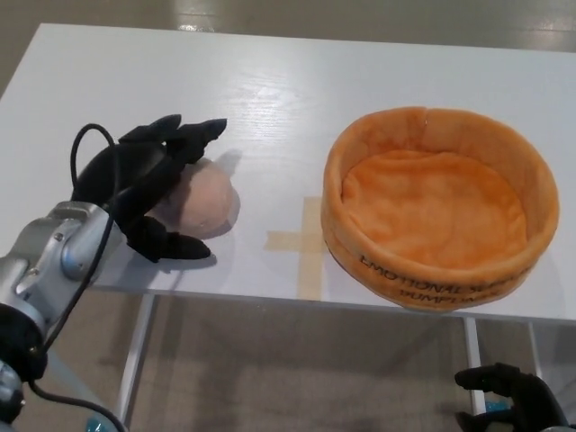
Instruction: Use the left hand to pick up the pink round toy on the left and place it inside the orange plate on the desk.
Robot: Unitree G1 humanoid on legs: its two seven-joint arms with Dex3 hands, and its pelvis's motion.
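Pink toy [205, 200], orange plate [438, 207], white desk [297, 90].

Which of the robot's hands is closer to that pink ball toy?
Left. The left hand is cupped around the pink round toy, fingers on its far side. The right hand hangs below the table edge, far off to the right.
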